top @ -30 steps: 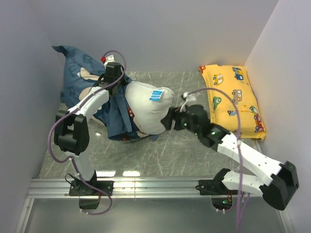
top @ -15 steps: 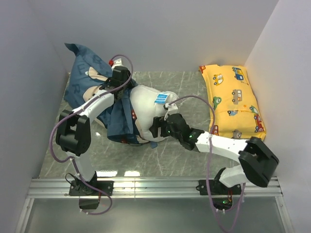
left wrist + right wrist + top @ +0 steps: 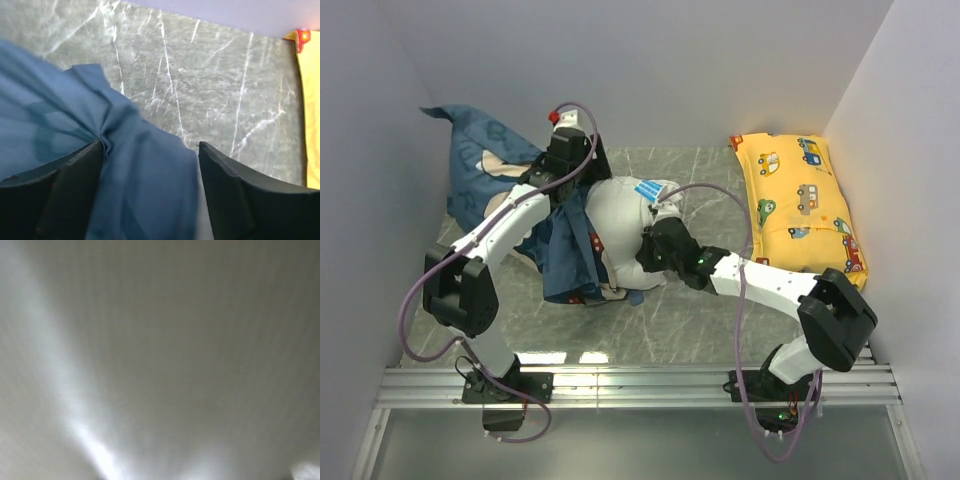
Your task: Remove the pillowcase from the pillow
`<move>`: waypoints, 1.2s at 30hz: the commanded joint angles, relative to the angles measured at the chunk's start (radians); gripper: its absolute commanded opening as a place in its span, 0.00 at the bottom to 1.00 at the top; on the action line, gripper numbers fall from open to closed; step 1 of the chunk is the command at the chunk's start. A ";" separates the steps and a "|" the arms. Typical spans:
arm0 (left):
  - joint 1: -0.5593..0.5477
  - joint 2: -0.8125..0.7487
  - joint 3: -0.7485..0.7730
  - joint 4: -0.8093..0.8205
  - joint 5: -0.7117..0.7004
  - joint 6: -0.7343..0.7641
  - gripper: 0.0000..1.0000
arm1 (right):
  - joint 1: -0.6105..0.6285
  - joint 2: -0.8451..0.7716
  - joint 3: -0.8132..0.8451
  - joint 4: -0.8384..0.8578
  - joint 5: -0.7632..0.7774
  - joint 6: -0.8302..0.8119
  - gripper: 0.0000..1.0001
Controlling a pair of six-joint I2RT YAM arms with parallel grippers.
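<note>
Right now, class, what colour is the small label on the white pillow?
Blue label; top external view shows it best.

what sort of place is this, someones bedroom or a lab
Likely a robot lab test cell, not a bedroom: two arms bolted to a metal rail, plain walls boxing in the table, a pillow and pillowcase as props.

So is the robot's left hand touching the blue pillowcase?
Touching. The left wrist view shows the pillowcase bunched inside the left gripper. The cloth puckers tight against one of the fingers.
</note>
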 commanded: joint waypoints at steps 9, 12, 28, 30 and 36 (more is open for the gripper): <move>-0.048 -0.323 0.091 -0.151 0.021 0.088 0.89 | -0.091 -0.131 0.095 -0.222 -0.192 0.011 0.00; -0.048 -0.413 0.077 -0.166 0.007 0.080 0.89 | -0.131 -0.152 0.116 -0.244 -0.214 0.002 0.00; -0.094 -0.809 -0.592 -0.003 0.166 -0.106 0.90 | -0.252 -0.177 0.288 -0.368 -0.277 -0.064 0.00; -0.106 -0.802 -0.635 0.016 0.174 -0.121 0.90 | -0.249 -0.172 0.302 -0.373 -0.280 -0.064 0.00; -0.130 -0.782 -0.733 0.204 0.253 -0.167 0.95 | -0.250 -0.177 0.317 -0.379 -0.307 -0.064 0.00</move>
